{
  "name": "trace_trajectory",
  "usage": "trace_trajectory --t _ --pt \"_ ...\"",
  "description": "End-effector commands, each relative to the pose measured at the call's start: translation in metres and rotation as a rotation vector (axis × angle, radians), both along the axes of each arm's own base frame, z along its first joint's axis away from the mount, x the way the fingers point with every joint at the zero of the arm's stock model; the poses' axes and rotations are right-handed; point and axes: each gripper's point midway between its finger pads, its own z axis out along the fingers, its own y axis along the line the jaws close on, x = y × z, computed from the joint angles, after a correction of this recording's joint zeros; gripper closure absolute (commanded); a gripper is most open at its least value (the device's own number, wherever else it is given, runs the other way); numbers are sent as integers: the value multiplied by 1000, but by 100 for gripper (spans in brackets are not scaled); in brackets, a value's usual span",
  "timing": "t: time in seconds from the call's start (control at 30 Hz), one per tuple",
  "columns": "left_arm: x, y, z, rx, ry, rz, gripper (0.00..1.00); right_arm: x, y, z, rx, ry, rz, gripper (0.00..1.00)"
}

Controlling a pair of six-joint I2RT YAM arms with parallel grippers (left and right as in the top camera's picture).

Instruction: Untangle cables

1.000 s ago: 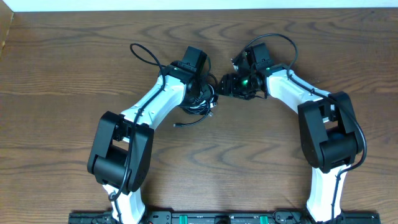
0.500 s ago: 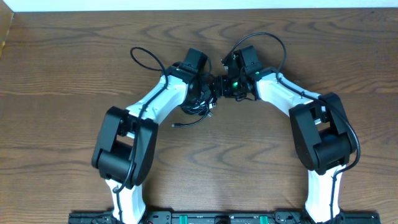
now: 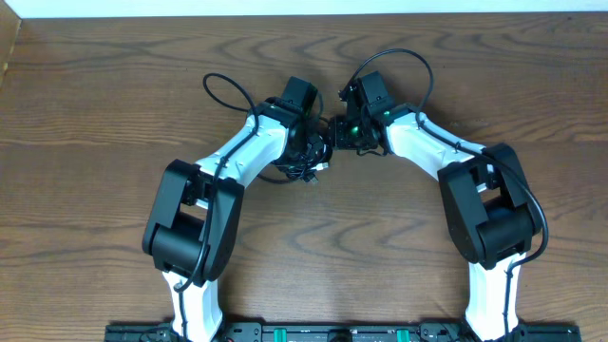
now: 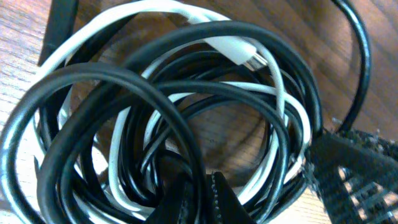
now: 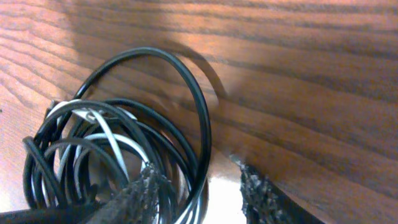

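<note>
The cables (image 4: 155,124) are a tangled coil of black cords and one white cord, with the white plug (image 4: 244,56) near the top. In the overhead view this bundle (image 3: 302,163) lies on the table between both wrists. My left gripper (image 4: 208,200) is shut on black strands at the coil's near edge, and from above it (image 3: 313,144) sits over the bundle. My right gripper (image 5: 196,199) stands open at the bundle's (image 5: 106,155) right edge, with an outer black loop (image 5: 202,118) running between its fingertips (image 5: 146,190). One right finger (image 4: 354,171) shows beside the coil.
The wooden table (image 3: 114,142) spreads all around. Thicker black arm cables arch from the left arm (image 3: 223,90) and the right arm (image 3: 404,62). A pale strip (image 3: 304,8) runs along the table's far edge.
The left jaws have closed on the bundle. The right gripper has moved left up to the bundle and its jaws have narrowed. The loose cable end on the table has drawn in toward the coil.
</note>
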Motion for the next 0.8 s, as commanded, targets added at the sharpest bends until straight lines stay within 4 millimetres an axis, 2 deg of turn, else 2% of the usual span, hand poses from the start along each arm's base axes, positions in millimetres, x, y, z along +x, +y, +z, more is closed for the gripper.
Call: trace_trajectory --t 0.0,0.1,0.23,0.3,0.43,0.47,0.6,0.77 --pt "2 3 26 -17 -56 -20 92 -10 -8 -33 -89 40 -25 51" --pt "3 1 36 -31 -77 -22 92 -13 2 -31 -69 38 -2 48" --pt "0 -6 40 -72 -65 -34 92 -15 4 -32 -79 33 3 51" --pt "-2 -7 40 -79 -56 -37 92 -13 1 -33 -98 25 -7 61" --pt "-2 -5 40 -77 -60 -52 92 -10 -12 -37 -169 11 -40 94" --pt "-1 -5 41 -84 -62 -62 92 -10 -14 -38 -179 9 -45 99" --pt "-1 -8 53 -189 -59 -116 93 -8 -20 -39 -212 2 -60 99" --pt "4 0 74 -338 -51 -86 92 -8 -21 -39 -218 0 -62 99"
